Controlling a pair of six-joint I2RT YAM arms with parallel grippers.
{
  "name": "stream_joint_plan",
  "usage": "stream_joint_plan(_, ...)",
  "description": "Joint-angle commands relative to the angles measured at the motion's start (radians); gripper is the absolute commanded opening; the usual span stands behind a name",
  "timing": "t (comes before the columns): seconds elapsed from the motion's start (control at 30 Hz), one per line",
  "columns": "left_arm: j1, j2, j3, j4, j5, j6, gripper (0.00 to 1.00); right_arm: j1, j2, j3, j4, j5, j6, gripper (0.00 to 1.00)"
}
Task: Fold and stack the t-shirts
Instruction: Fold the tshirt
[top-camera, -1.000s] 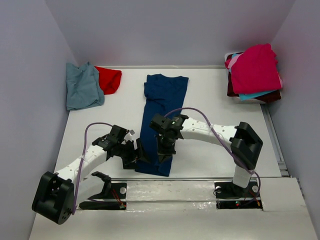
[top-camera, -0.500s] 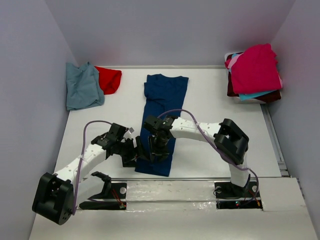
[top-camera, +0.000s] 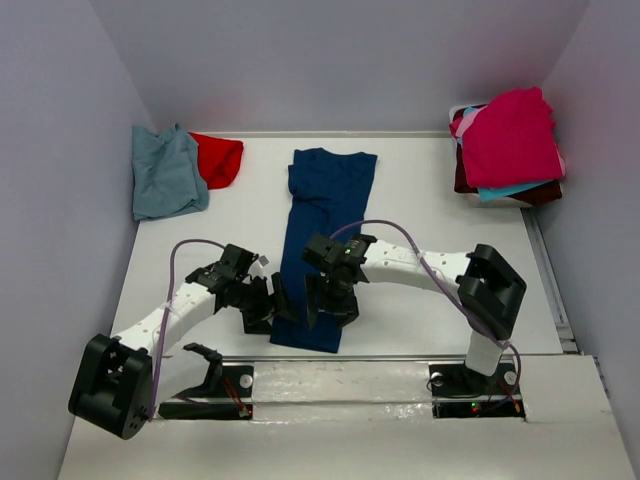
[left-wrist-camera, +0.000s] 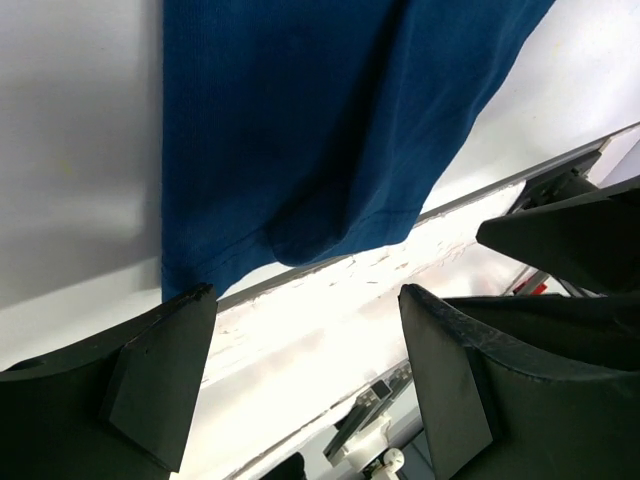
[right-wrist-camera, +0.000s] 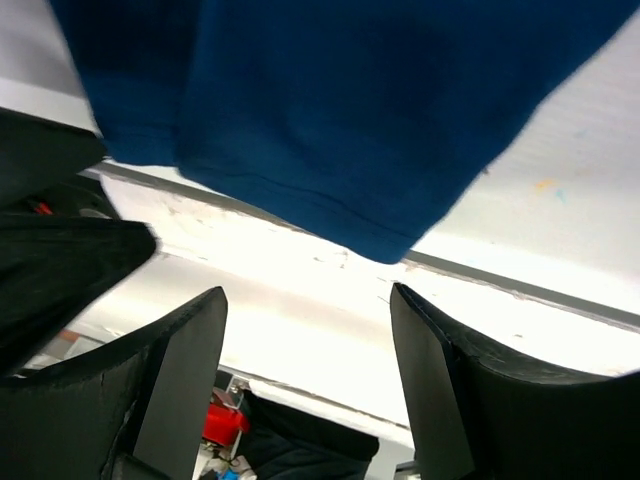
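A navy t-shirt (top-camera: 325, 200) lies folded into a long narrow strip down the middle of the table, its hem near the front edge. My left gripper (top-camera: 274, 303) is open at the strip's near left edge, and the left wrist view shows the navy cloth (left-wrist-camera: 300, 120) just beyond its empty jaws (left-wrist-camera: 305, 300). My right gripper (top-camera: 330, 306) hovers open over the strip's near end. In the right wrist view the hem (right-wrist-camera: 340, 110) lies ahead of the empty jaws (right-wrist-camera: 307, 295).
A dusty blue-grey tee (top-camera: 165, 175) and a red tee (top-camera: 218, 158) lie crumpled at the back left. A pile of tees topped by a magenta one (top-camera: 510, 140) sits at the back right corner. A metal rail (top-camera: 400, 357) runs along the table's front edge.
My right gripper has gone from shut to open over the near end of the navy t-shirt, after swinging left and back. The left gripper has barely moved.
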Motion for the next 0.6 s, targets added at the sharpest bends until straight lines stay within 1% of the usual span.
stream_joint_plan(0.0,0.000,0.011,0.043,0.001,0.008,0.024,0.85,0.010,-0.036,-0.063,0.048,-0.015,0.039,0.71)
stream_joint_plan(0.2,0.000,0.020,0.052,-0.002,0.007,0.030,0.85,0.010,-0.006,-0.094,0.074,-0.026,0.033,0.68)
stream_joint_plan(0.23,0.009,0.020,0.050,-0.002,0.007,0.030,0.85,0.010,0.000,-0.094,0.077,-0.028,0.032,0.62)
stream_joint_plan(0.3,0.009,0.019,0.049,-0.004,0.005,0.030,0.85,0.010,0.016,-0.093,0.083,-0.034,0.030,0.55)
stream_joint_plan(0.4,0.009,0.014,0.044,-0.002,0.005,0.027,0.85,0.010,0.039,-0.088,0.086,-0.041,0.021,0.47)
stream_joint_plan(0.57,0.009,0.014,0.044,-0.004,0.005,0.027,0.85,0.010,0.079,-0.070,0.083,-0.057,0.000,0.42)
